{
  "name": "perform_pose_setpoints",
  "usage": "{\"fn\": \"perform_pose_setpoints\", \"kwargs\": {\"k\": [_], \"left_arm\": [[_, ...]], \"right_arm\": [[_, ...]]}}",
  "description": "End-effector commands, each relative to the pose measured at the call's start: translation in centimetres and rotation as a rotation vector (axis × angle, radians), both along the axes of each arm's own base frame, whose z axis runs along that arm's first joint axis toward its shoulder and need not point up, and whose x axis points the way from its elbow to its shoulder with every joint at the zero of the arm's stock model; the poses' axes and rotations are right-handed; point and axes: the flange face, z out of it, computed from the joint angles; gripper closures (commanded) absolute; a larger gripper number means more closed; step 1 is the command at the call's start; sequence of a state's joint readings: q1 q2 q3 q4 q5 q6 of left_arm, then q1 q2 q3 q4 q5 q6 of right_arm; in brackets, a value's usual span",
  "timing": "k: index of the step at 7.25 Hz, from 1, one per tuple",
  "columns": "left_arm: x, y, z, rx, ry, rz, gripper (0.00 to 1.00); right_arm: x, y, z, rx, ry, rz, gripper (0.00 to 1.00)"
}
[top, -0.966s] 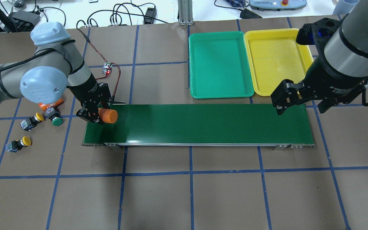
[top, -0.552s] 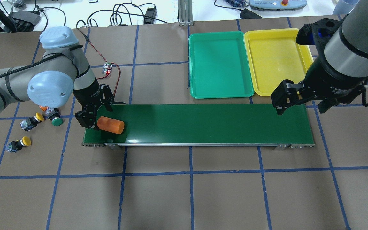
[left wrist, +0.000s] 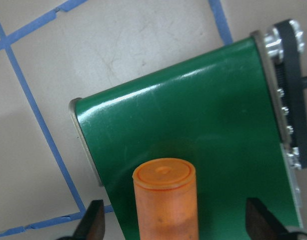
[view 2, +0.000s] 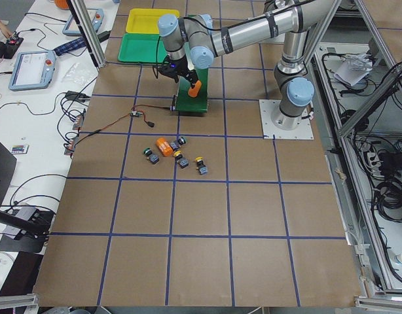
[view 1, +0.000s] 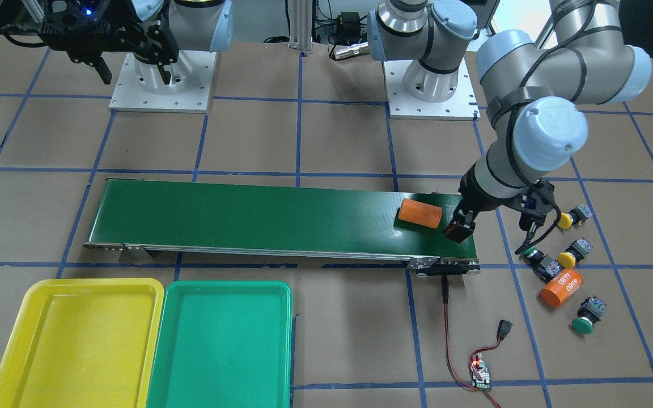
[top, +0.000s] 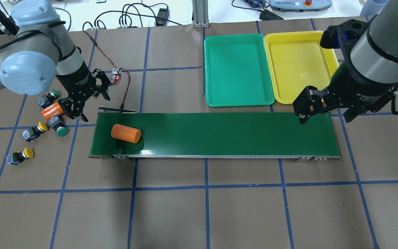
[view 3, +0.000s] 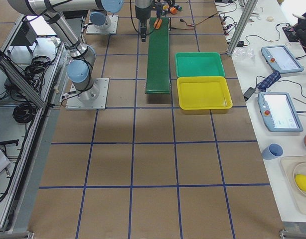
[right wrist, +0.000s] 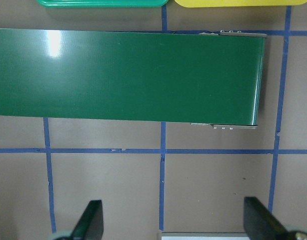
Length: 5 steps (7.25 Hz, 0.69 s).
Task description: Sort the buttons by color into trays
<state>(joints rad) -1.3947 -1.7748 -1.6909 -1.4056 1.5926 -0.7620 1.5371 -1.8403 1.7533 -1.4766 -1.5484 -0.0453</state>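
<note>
Four buttons lie on the brown table left of the belt: a green-capped button (top: 48, 98), another green button (top: 60, 130), a yellow button (top: 36, 130) and a second yellow button (top: 22, 155). My left gripper (top: 85, 97) hangs open and empty above the table between them and the belt; the left wrist view shows its fingertips (left wrist: 93, 226) spread wide. The green tray (top: 237, 69) and yellow tray (top: 297, 65) sit side by side beyond the belt's right half, both bare. Over the belt's right end, my right gripper (top: 327, 111) is open with nothing in it.
An orange cylinder (top: 125, 133) lies on its side on the dark-green conveyor belt (top: 219, 133) near its left end. A labelled orange cylinder (top: 53, 111) lies among the buttons. A small circuit board with red-black wires (top: 116, 74) sits behind the belt's left end.
My left gripper let go of the orange cylinder on the belt, opened, and pulled back up and left toward the buttons. The cylinder now lies on the belt. The right arm stayed still.
</note>
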Motion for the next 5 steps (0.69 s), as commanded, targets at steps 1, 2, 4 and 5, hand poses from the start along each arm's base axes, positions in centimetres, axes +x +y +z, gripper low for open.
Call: {"fn": "perform_pose_setpoints", "kwargs": {"k": [1,2,4,5], "left_arm": [[13.0,-2.0,1.3,-0.044,0.083,-0.371,0.00],[14.7,-2.9,0.9,-0.048,0.091,-0.535,0.00],[19.0,-5.7,0.1,-0.064,0.039,-0.887,0.00],[22.0,-6.5,-1.4,-0.069,0.042,-1.052,0.00]], "right_arm": [[0.0,0.0,0.0,-0.001,-0.004,0.001,0.00],[0.0,0.0,0.0,-0.001,0.002,0.002,0.00],[0.0,-0.1,0.1,-0.010,-0.003,0.001,0.00],[0.0,-0.1,0.2,-0.010,0.004,0.002,0.00]]}}
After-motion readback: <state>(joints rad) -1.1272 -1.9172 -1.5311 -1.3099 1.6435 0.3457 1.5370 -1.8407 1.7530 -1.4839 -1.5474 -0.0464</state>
